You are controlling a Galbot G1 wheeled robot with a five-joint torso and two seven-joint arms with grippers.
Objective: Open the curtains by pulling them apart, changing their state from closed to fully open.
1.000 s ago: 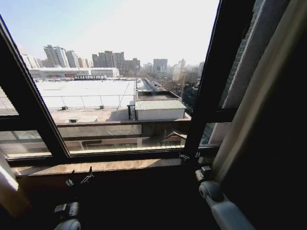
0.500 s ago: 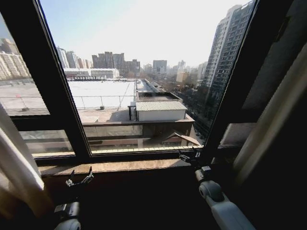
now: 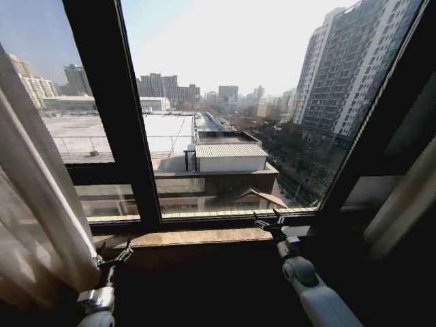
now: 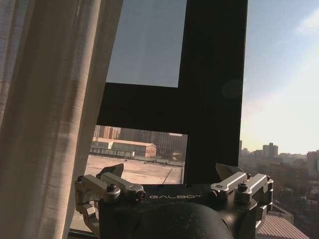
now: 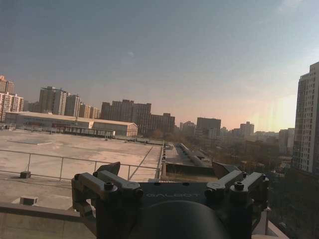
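Window (image 3: 231, 122) takes up most of what I see from the head camera: big glass panes, city roofs and towers beyond, bright sky. Dark frame bar (image 3: 109, 102) runs top to bottom left of centre, another slants down the right side.

Curtains: left panel (image 3: 34, 204) hangs bunched at the far left of the head view, cream-beige folds, reaching down beside my left arm. Right panel (image 3: 405, 204) shows as a pale slanted strip at the far right edge, mostly in shadow. Glass between the two panels stands uncovered. In the left wrist view the left panel (image 4: 50, 119) hangs in vertical pleats just beside the gripper; whether the cloth touches a finger I cannot tell.

Stone sill (image 3: 197, 236) runs under the glass, lit brown.

Right arm reaches up from lower right; right gripper (image 3: 267, 221) sits at the sill, near the foot of the glass. Right wrist view: fingers (image 5: 110, 169) spread wide, nothing between them, open roof and skyline ahead.

Left gripper (image 3: 113, 259) sits low at the left, just below the sill, close against the inner edge of the left panel. Left wrist view: fingers (image 4: 112, 172) spread wide, holding nothing, dark frame bar straight ahead.
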